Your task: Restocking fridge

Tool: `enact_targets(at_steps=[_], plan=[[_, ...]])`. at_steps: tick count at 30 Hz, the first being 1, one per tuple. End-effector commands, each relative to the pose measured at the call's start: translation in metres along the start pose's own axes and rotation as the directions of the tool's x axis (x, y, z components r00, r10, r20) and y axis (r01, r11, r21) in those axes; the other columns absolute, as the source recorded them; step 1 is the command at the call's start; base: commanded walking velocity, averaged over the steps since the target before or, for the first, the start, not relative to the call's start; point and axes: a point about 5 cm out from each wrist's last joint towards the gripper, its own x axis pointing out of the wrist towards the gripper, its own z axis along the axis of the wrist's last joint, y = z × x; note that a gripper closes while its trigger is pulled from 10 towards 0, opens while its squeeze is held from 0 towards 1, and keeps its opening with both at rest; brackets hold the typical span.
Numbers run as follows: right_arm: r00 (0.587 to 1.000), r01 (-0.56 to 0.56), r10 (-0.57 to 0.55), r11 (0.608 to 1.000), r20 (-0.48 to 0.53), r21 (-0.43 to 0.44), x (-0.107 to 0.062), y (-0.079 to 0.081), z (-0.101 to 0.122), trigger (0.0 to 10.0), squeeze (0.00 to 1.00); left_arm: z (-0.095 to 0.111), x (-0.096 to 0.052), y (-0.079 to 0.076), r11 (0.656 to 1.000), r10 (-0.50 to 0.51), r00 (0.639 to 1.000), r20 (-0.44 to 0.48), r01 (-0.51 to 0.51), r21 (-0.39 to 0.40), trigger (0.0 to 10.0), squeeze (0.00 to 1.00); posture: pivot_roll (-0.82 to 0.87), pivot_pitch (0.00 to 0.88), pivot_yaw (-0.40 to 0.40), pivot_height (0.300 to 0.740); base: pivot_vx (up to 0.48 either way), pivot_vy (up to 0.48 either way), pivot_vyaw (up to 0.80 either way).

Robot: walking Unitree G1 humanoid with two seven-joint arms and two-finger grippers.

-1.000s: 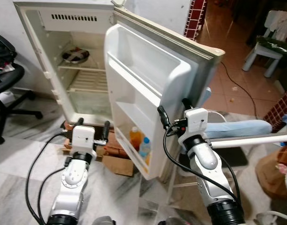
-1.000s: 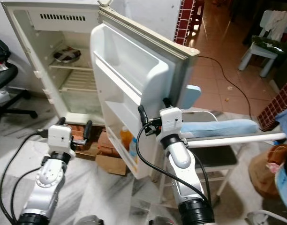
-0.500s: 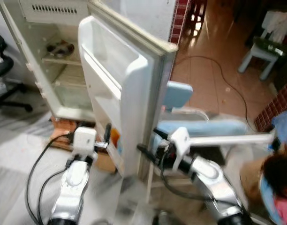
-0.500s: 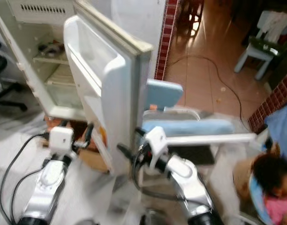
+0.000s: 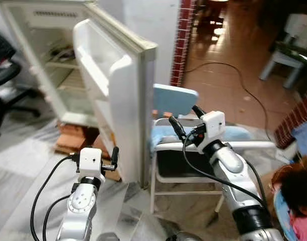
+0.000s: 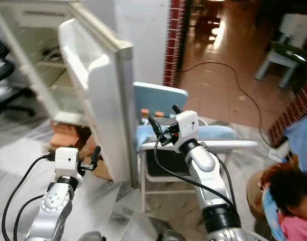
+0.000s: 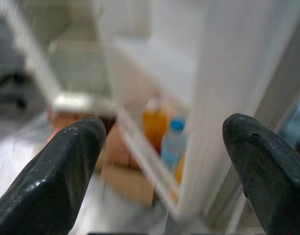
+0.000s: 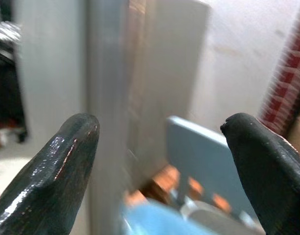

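Fridge door (image 5: 126, 95) stands open, just past your left gripper (image 5: 97, 152); bottles (image 7: 167, 142) sit low between its spread fingers. Right gripper (image 5: 185, 119), also spread and empty, faces a chair (image 5: 176, 100). Bottles look light and slippery; grip mid-body.

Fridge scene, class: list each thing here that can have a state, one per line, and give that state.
Fridge door: swung wide open.
Fridge interior: exposed, wire shelves mostly bare.
Orange bottle: upright in the door's lower shelf.
Blue-capped bottle: upright beside it.
Folding chair: unfolded, standing behind the door.
Left gripper: fingers open, holding nothing.
Right gripper: fingers open, holding nothing.
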Motion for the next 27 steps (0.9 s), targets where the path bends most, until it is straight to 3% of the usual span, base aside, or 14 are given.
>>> enact_targets(at_steps=[1, 6, 9, 14, 15, 16, 17, 18, 19, 22, 24, 27], plan=[[0.999, 0.006, -0.005, 1.000, 0.046, -0.022, 0.014, 0.004, 0.012, 10.0, 0.00, -0.010, 0.002, 0.000, 0.999, -0.039, 0.994, -0.101, 0.037, -0.025, 10.0, 0.00, 0.02, 0.000, -0.011, 0.740, 0.000, 0.000, 0.77], [0.997, 0.027, -0.025, 0.999, 0.074, -0.028, 0.029, 0.008, 0.021, 10.0, 0.00, -0.010, 0.004, -0.005, 0.997, -0.073, 0.991, -0.116, 0.073, 0.001, 10.0, 0.00, 0.02, 0.000, -0.009, 0.740, 0.000, 0.000, 0.76], [0.994, 0.059, -0.057, 0.998, 0.093, -0.021, 0.039, 0.010, 0.028, 10.0, 0.00, -0.012, 0.005, -0.006, 0.996, -0.083, 0.987, -0.141, 0.087, 0.021, 10.0, 0.00, 0.02, 0.000, -0.010, 0.740, 0.000, 0.000, 0.00], [0.990, 0.018, -0.030, 0.996, 0.135, 0.087, 0.049, 0.020, 0.041, 10.0, 0.00, -0.011, 0.005, -0.007, 0.995, -0.092, 0.982, -0.163, 0.096, 0.018, 10.0, 0.00, 0.03, 0.000, -0.013, 0.740, 0.000, 0.000, 0.00], [0.987, -0.067, 0.040, 0.982, 0.153, 0.177, 0.049, 0.030, 0.046, 10.0, 0.00, -0.011, 0.005, -0.007, 0.995, -0.093, 0.982, -0.164, 0.097, 0.016, 10.0, 0.00, 0.03, 0.000, -0.016, 0.740, 0.000, 0.000, 0.00], [0.986, -0.088, 0.057, 0.976, 0.158, 0.198, 0.049, 0.033, 0.047, 10.0, 0.00, -0.011, 0.005, -0.007, 0.995, -0.093, 0.982, -0.164, 0.097, 0.015, 10.0, 0.00, 0.03, 0.000, -0.016, 0.740, 0.000, 0.000, 0.00], [0.928, -0.356, 0.293, 0.879, 0.230, 0.317, 0.037, 0.059, 0.062, 10.0, 0.00, -0.011, 0.005, -0.007, 0.995, -0.093, 0.982, -0.166, 0.097, 0.015, 10.0, 0.00, 0.02, 0.000, -0.017, 0.740, 0.000, 0.000, 0.00], [0.928, -0.356, 0.293, 0.879, 0.230, 0.317, 0.037, 0.059, 0.062, 10.0, 0.00, -0.011, 0.005, -0.007, 0.995, -0.093, 0.982, -0.166, 0.097, 0.015, 10.0, 0.00, 0.02, 0.000, -0.017, 0.740, 0.000, 0.000, 0.00], [0.800, -0.599, 0.505, 0.709, 0.324, 0.372, 0.017, 0.084, 0.078, 10.0, 0.00, -0.011, 0.005, -0.007, 0.995, -0.094, 0.981, -0.169, 0.097, 0.014, 10.0, 0.00, 0.02, 0.000, -0.017, 0.740, 0.000, 0.000, 0.00], [0.657, -0.754, 0.658, 0.552, 0.369, 0.357, -0.012, 0.097, 0.087, 10.0, 0.00, -0.011, 0.006, -0.007, 0.995, -0.097, 0.980, -0.172, 0.100, 0.014, 10.0, 0.00, 0.02, 0.000, -0.018, 0.740, 0.000, 0.000, 0.00], [0.647, -0.760, 0.671, 0.532, 0.361, 0.374, -0.019, 0.096, 0.084, 10.0, 0.00, -0.011, 0.006, -0.008, 0.995, -0.099, 0.980, -0.174, 0.103, 0.014, 10.0, 0.00, 0.01, 0.000, -0.017, 0.740, 0.000, 0.000, 0.00], [0.741, -0.668, 0.619, 0.636, 0.261, 0.387, -0.014, 0.083, 0.064, 10.0, 0.00, -0.011, 0.007, -0.008, 0.994, -0.103, 0.979, -0.176, 0.107, 0.014, 10.0, 0.00, 0.01, 0.000, -0.015, 0.740, 0.000, 0.000, 0.00]])
